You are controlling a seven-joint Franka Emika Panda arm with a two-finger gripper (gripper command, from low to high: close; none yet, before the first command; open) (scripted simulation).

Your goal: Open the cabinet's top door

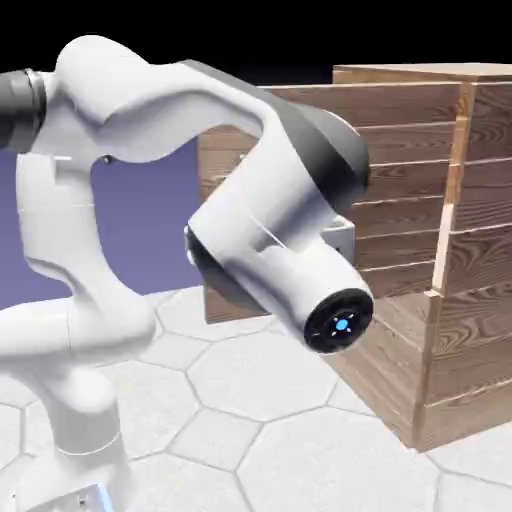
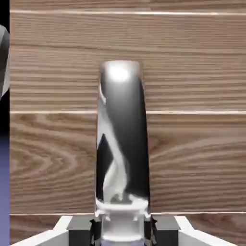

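At the left, the white arm (image 1: 85, 235) rises, then reaches right, its elbow high and its wrist bent down at near centre. The gripper (image 2: 122, 229), hidden there, is clenched on the curved handle (image 2: 126, 144) in the hand view. Beyond the wrist, the top door (image 1: 410, 185) stands swung out leftward from the cabinet (image 1: 480, 245), at the right.

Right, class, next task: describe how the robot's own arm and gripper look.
The arm is glossy white with rounded segments, dark grey and black sections, and a black round cap bearing a small blue light. The gripper has two small, blocky grey fingertips.
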